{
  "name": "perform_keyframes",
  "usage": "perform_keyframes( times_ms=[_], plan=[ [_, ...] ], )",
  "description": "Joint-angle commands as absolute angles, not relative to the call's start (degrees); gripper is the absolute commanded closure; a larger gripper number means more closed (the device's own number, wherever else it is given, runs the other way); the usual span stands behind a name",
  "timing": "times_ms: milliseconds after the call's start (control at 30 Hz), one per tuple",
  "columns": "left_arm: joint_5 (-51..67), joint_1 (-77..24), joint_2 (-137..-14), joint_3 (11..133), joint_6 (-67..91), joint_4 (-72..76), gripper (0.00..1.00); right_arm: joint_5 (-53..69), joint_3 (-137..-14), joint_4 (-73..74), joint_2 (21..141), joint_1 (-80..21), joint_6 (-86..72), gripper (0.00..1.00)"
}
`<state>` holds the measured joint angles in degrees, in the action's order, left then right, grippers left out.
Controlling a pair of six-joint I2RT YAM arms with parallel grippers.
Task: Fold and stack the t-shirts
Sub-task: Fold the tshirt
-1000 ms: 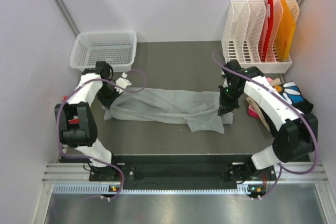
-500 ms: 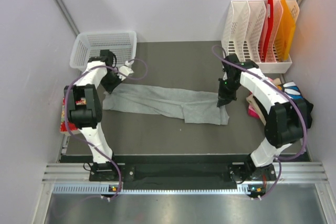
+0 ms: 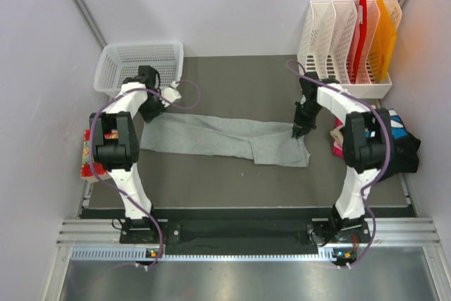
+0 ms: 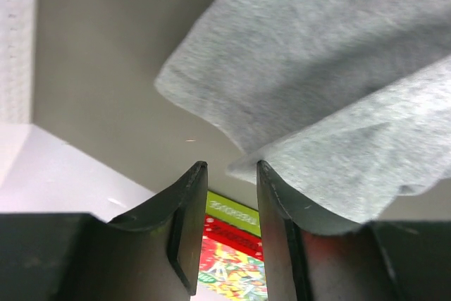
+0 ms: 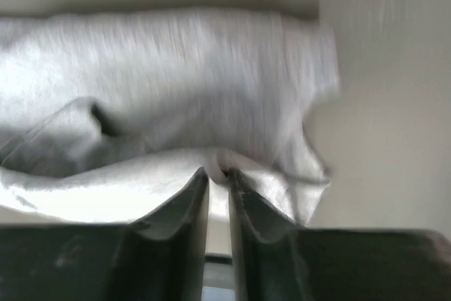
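With the left jaws parted and holding nothing, and the right jaws nearly closed on a fold of the grey t-shirt [image 3: 211, 136], a one-sided pull could have dragged it askew. The shirt lay along the bench [image 3: 232, 89] before the white basket [image 3: 144, 68], which seemed empty. A rack [image 3: 331, 33] right of the basket held red and orange boards [image 3: 362, 22].

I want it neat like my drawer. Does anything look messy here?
Yes. The grey shirt lies as a long slanted strip, and its right end is wider and uneven. The other shirts sit in a crumpled heap on the right.
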<state>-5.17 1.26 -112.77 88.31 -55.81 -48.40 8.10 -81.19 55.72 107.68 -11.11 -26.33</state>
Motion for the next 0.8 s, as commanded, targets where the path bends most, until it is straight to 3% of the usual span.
perform_keyframes(
  times_ms=[0,167,233,367,567,767],
  plan=[
    [-8.43,1.32,-110.31,88.86,-59.32,-43.25,0.60,8.53,-89.63,54.57,113.46,-10.37,-24.35,0.74],
    [-8.62,0.79,-108.20,90.78,-58.98,-41.66,0.57,4.32,-99.65,57.47,118.81,-9.50,-23.20,0.60],
    [-7.74,-1.30,-106.80,90.88,-58.28,-43.32,0.51,1.78,-105.89,58.79,120.05,-9.05,-23.20,0.59],
    [-5.02,-4.74,-104.51,88.86,-54.77,-48.50,0.50,-1.41,-114.69,63.27,121.12,-9.75,-20.49,0.60],
    [-0.70,-5.62,-103.45,81.32,-49.75,-50.81,0.50,7.82,-96.63,59.68,105.16,-15.71,-17.24,0.61],
    [-1.58,-5.01,-106.60,78.57,-48.34,-46.06,0.51,9.76,-87.82,58.45,97.39,-26.52,-11.00,0.60]
  ],
)
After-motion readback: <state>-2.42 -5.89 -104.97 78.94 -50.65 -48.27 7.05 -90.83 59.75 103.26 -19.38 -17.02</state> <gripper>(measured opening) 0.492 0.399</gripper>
